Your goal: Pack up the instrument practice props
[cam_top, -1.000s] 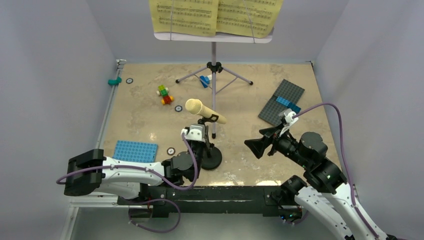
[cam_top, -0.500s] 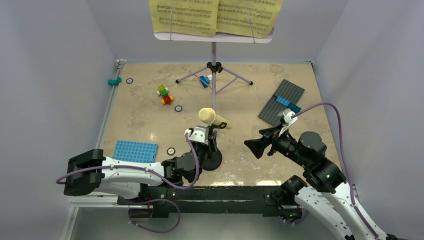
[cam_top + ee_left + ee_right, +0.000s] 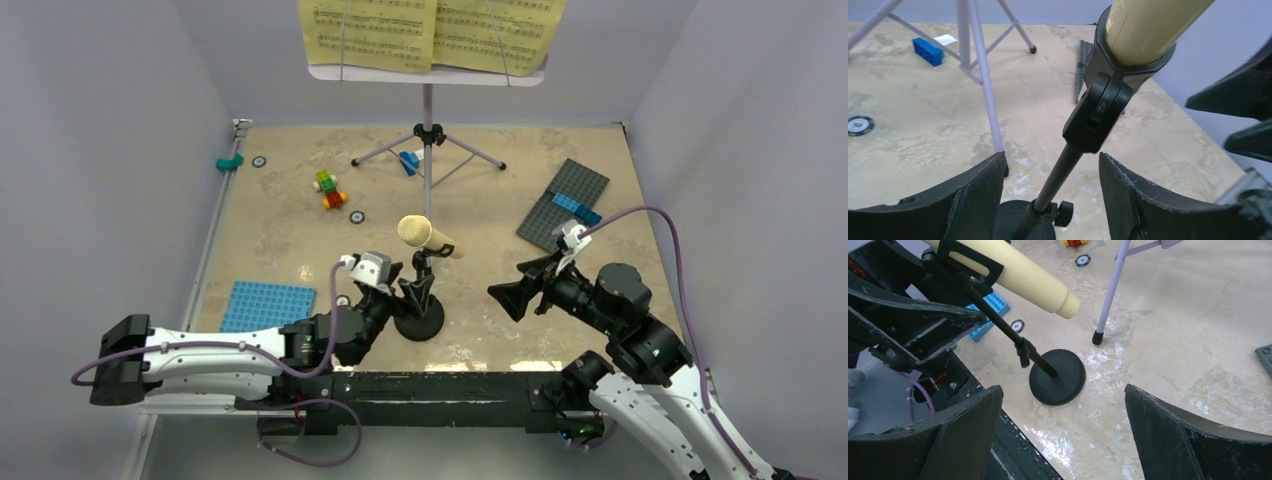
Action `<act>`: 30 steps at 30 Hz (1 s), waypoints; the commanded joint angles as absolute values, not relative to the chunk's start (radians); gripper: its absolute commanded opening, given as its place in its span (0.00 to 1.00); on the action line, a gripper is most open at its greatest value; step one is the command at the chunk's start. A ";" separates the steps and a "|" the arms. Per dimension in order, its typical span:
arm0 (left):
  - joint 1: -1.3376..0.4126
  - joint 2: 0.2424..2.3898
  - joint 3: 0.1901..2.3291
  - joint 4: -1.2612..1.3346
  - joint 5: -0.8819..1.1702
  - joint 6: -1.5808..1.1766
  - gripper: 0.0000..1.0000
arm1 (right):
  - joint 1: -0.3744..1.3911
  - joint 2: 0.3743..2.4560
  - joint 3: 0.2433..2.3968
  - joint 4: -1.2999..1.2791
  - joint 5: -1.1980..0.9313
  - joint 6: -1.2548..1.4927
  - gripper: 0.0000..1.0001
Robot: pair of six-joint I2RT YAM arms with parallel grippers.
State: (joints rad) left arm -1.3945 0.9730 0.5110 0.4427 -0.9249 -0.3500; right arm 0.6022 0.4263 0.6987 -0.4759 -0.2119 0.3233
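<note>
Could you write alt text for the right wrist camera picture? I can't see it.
A cream toy microphone sits clipped in a small black round-base mic stand on a beige tabletop, framed by the open black fingers of the right gripper. A lilac music stand leg stands beyond.

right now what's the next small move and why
Probably ease the right tool forward onto the free handle end of the cream toy microphone: that tool is open and facing it, the microphone sits clipped in the mic stand, and the left tool is open, gripping nothing.
</note>
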 commanded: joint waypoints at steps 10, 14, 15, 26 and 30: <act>-1.187 0.675 0.367 0.363 -0.319 -0.421 0.69 | 0.606 0.472 0.653 -0.447 -0.382 0.325 0.97; -1.163 0.704 0.386 0.379 -0.261 -0.385 0.64 | 0.606 0.471 0.599 -0.370 -0.434 0.372 0.96; -1.161 0.722 0.398 0.381 -0.249 -0.375 0.62 | 0.606 0.471 0.584 -0.350 -0.438 0.388 0.96; -1.151 0.845 0.465 0.456 -0.208 -0.323 0.53 | 0.606 0.510 0.443 -0.125 -0.482 0.491 0.94; -1.143 0.851 0.477 0.469 -0.217 -0.315 0.52 | 0.606 0.533 0.420 -0.079 -0.498 0.506 0.93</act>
State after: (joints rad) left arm -1.1511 0.8494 0.4210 0.3946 -0.2375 -0.3443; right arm 0.6022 0.5182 0.4335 -0.2001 -0.4561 0.4713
